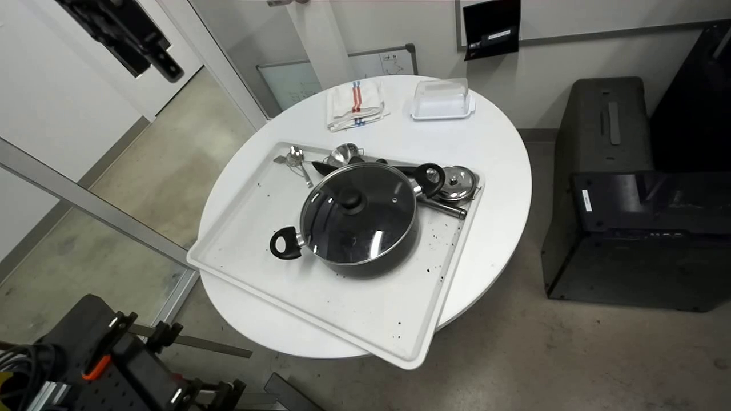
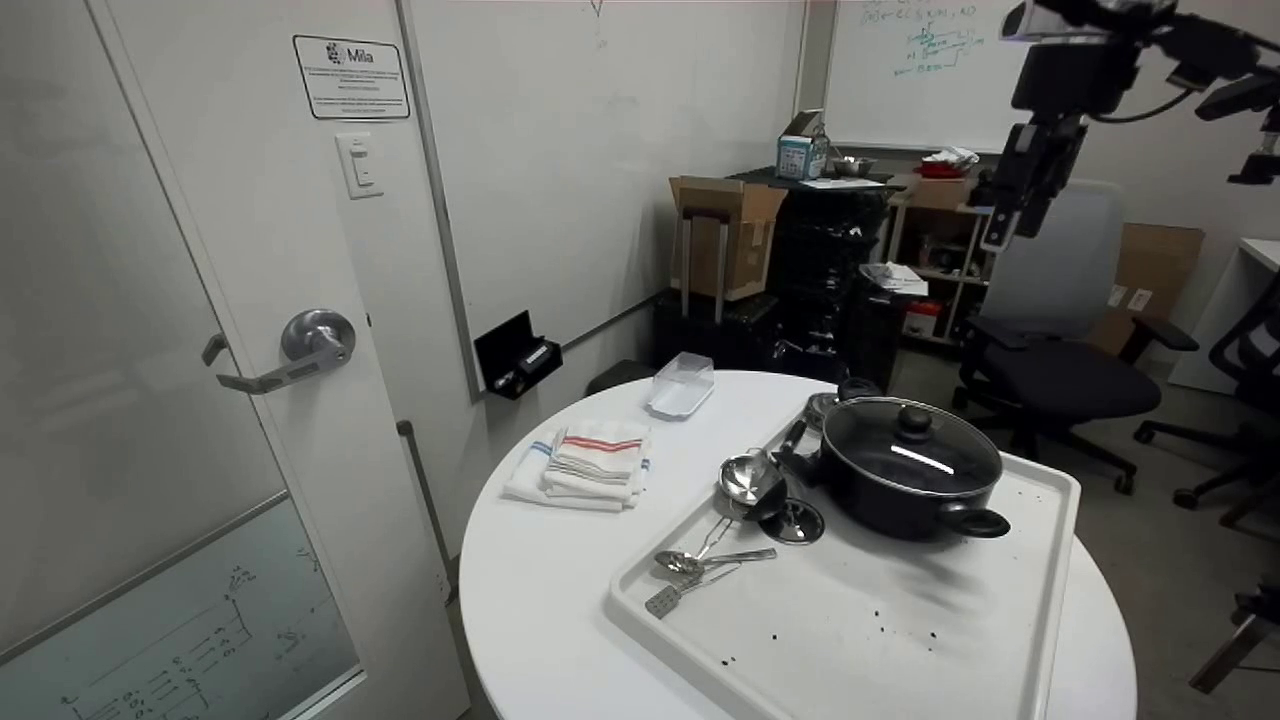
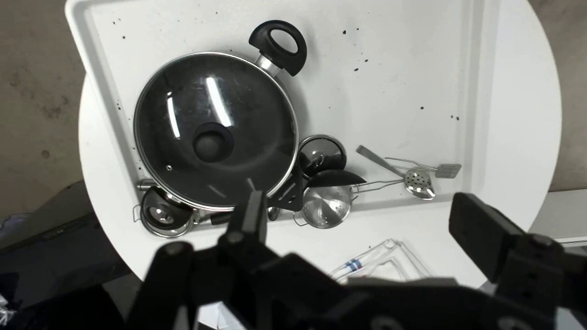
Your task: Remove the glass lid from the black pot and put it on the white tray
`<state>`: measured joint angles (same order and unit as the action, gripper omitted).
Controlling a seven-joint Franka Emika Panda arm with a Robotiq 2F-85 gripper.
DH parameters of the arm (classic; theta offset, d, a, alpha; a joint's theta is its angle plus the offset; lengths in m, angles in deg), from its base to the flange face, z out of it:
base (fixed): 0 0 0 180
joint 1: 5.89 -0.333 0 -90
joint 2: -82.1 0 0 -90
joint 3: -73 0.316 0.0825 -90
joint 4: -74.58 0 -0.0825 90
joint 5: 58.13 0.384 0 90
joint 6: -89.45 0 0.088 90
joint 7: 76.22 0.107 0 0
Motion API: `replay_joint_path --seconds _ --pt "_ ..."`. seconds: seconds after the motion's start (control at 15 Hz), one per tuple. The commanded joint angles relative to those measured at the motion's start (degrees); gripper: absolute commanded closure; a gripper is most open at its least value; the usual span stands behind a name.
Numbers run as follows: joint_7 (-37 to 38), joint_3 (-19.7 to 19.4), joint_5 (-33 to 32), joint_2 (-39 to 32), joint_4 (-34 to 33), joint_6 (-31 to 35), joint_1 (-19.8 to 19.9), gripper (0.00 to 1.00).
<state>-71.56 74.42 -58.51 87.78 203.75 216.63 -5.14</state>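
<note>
On a round white table [image 1: 505,168], a large white tray [image 1: 354,311] lies with one corner jutting past the table's edge. Standing on the tray is a wide black pot [image 2: 880,505] with two looped black handles [image 3: 280,57]. The glass lid [image 3: 247,98] sits on the pot, covering its mouth, its dark knob [image 3: 212,144] uppermost at the centre.

High up and well apart from the lid, the gripper [image 3: 357,201] hangs in both exterior views; the wrist view shows its two dark fingers [image 3: 252,217] spread wide apart.

Along one side of the tray, beside the pot, lie a lidded metal pan [image 1: 457,184], a metal bowl [image 3: 325,207], a shiny little lid [image 3: 322,151], a slotted spoon [image 3: 418,181] and a spatula [image 3: 448,171]. Dark specks [image 3: 422,108] are scattered over the tray's bare surface.

Off the tray, folded cloths [image 1: 357,103] with red and blue stripes lie on the table, near a white dish [image 1: 442,116] under a clear cover [image 1: 442,90]. Around the table, an exterior view shows a door [image 2: 270,260], a large whiteboard [image 2: 620,150] and an office chair [image 2: 1060,385].
</note>
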Motion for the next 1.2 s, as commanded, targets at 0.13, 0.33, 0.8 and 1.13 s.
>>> replay_joint_path --seconds 0.13,0.33,0.8,1.13 --pt "6.0 -2.2 -2.2 -12.6 -7.1 3.0 1.3 0.0" --pt "7.1 -4.0 -0.9 -18.3 -10.2 5.1 1.9 0.0" --pt "9.5 -7.7 -0.7 -31.0 -16.0 13.6 2.9 0.0" --pt "8.7 -9.1 -1.3 -38.5 -19.7 15.7 2.7 0.0"
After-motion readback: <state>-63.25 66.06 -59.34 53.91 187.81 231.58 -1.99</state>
